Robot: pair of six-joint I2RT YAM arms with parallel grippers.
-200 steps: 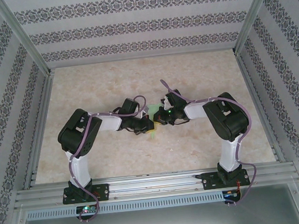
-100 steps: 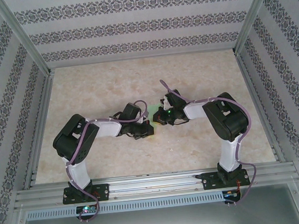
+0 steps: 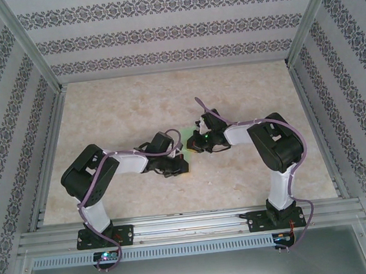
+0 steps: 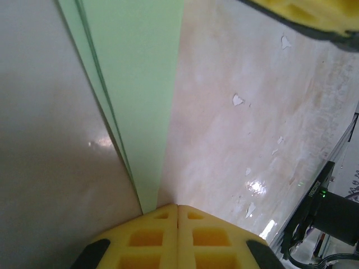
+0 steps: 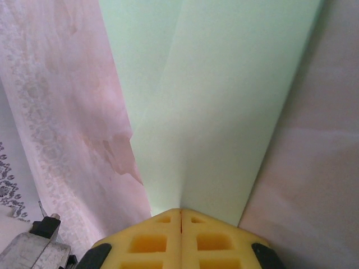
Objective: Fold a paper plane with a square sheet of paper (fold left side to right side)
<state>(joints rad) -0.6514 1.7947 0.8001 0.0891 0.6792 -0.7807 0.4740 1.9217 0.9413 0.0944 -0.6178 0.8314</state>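
One shift: left hand (image 3: 179, 166) nearer base, pinching paper (image 4: 140, 84).

Soft, even light is falling from above in the top view. The table (image 3: 243, 92) is looking pale, with almost no shadows on it. The frame posts (image 3: 28, 45) are leaning outward at the edges of this view. On my left wrist camera small white glare spots are shining on the table, and my yellow fingertips (image 4: 148, 241) are showing clearly. On my right wrist camera the green paper (image 5: 224, 101) is looking washed out and soft.
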